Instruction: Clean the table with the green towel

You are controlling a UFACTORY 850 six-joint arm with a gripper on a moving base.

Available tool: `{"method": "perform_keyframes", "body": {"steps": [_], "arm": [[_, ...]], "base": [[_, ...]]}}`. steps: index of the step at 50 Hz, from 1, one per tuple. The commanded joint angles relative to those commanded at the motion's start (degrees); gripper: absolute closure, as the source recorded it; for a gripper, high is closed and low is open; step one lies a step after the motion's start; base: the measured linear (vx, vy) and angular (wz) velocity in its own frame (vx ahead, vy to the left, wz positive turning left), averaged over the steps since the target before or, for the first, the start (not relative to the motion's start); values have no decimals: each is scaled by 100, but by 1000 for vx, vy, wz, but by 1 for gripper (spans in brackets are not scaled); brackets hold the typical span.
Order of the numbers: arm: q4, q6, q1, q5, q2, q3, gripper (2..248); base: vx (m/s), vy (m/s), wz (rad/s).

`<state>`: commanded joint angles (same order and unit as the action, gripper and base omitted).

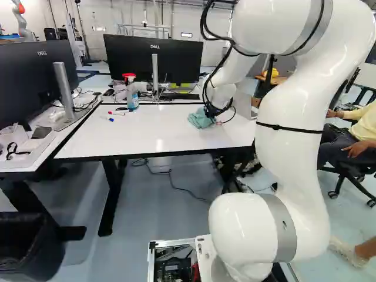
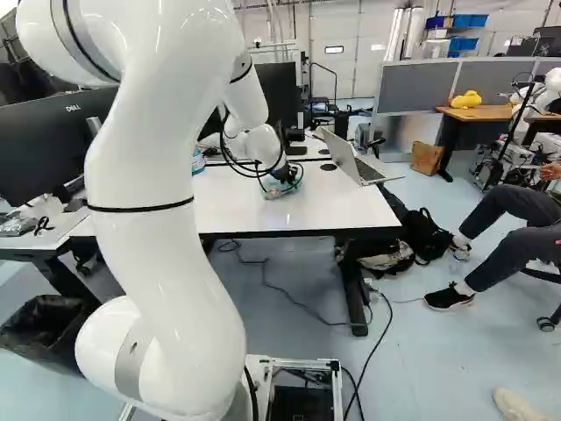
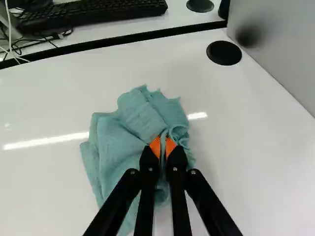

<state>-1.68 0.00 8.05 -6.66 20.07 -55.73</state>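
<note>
My black 2-fingered gripper (image 2: 286, 174) pinches a fold of the green cloth towel (image 3: 125, 129); the rest bunches ahead and beside, touching the glossy white table (image 3: 59, 105).

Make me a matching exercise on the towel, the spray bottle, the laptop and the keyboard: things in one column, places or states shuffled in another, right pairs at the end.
Things
1. green towel
2. spray bottle
3. laptop
4. keyboard

Places and states
A. open, at the right end of the table in the right base view
B. black, on the desk beyond the table's far edge
C. bunched up and pinched in the gripper
D. upright, with a red spray head

Right pairs
1-C, 2-D, 3-A, 4-B
</note>
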Motion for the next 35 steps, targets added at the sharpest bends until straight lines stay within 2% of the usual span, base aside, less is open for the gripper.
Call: {"method": "perform_keyframes", "body": {"steps": [17, 35], "arm": [[0, 0, 41, 0, -392, 480, 217], [0, 0, -230, 0, -605, 735, 217]], "base": [[0, 0, 0], [0, 0, 0]]}}
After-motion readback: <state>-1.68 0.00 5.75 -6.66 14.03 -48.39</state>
